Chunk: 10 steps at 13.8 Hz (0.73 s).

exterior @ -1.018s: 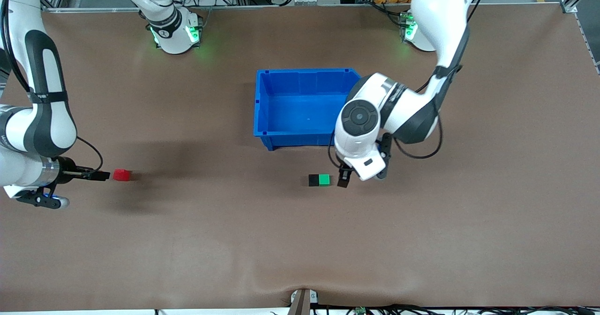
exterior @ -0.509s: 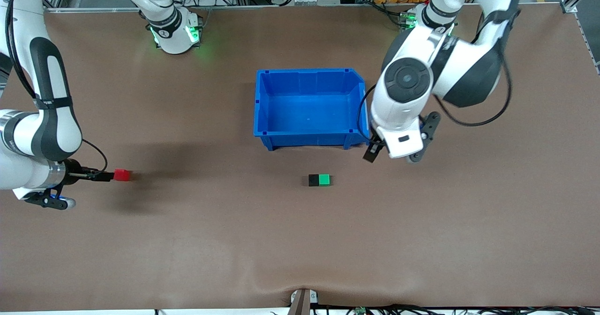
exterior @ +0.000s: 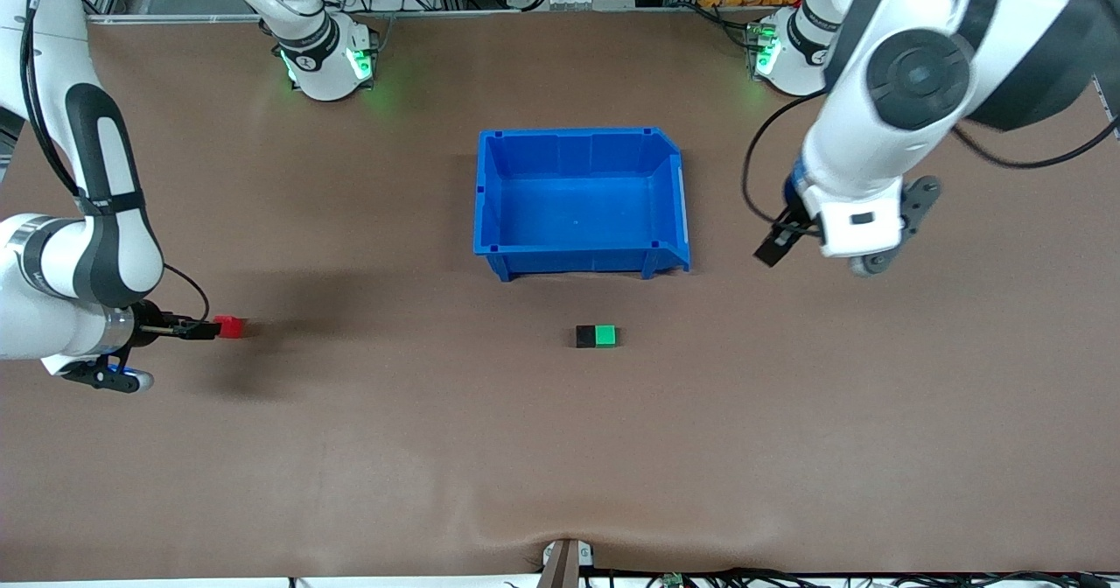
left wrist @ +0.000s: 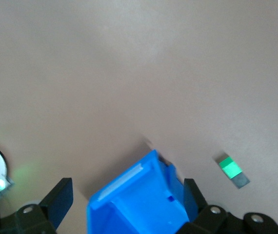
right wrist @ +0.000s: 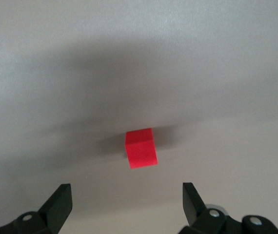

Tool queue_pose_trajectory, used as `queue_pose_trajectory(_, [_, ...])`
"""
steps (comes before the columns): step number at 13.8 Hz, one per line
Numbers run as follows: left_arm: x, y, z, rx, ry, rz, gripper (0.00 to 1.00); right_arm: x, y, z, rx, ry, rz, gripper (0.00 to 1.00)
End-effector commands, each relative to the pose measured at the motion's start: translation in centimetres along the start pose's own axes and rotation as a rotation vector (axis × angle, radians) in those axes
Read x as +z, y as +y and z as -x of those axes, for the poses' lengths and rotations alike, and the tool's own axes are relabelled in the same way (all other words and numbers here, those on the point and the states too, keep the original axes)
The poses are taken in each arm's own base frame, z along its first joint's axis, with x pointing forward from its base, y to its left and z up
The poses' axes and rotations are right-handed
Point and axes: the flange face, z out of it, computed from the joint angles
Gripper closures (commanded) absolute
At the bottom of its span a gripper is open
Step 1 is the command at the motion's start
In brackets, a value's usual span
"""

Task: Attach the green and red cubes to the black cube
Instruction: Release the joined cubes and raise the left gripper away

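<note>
The green cube (exterior: 605, 335) sits flush against the black cube (exterior: 584, 336) on the table, nearer the front camera than the blue bin. In the left wrist view the green cube (left wrist: 229, 168) and the black cube (left wrist: 242, 181) show as a joined pair. My left gripper (exterior: 773, 246) hangs open and empty in the air over bare table beside the bin, toward the left arm's end. The left gripper (left wrist: 125, 202) frames the bin's corner between its fingers. The red cube (exterior: 232, 326) lies alone toward the right arm's end. My right gripper (exterior: 206, 330) is low and open, its fingertips just short of the red cube (right wrist: 141, 148).
The empty blue bin (exterior: 492, 187) stands mid-table; a corner of the bin (left wrist: 129, 183) fills the lower left wrist view. The brown tabletop spreads wide around the cubes. Both arm bases stand along the table's edge farthest from the front camera.
The left arm has risen and swung away from the green cube toward its own end of the table. The right gripper has crept slightly closer to the red cube.
</note>
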Motion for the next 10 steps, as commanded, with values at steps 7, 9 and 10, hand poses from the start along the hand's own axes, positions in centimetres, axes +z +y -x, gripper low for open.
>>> queue_pose_trajectory(7, [-4.6,-13.1,-2.8,0.340,0.010,0.009,0.00,1.8,0.4,-1.2,-0.046,0.025,0.002,0.00])
queue_pose_trajectory(9, [-5.1,-14.8,-3.5,0.410,0.017,0.017,0.00,2.3,0.6,-1.4,-0.072,0.030,0.002,0.00])
queue_pose_trajectory(10, [-5.5,-15.7,-4.2,0.449,0.022,0.023,0.00,2.4,0.7,-1.5,-0.071,0.034,0.002,0.00])
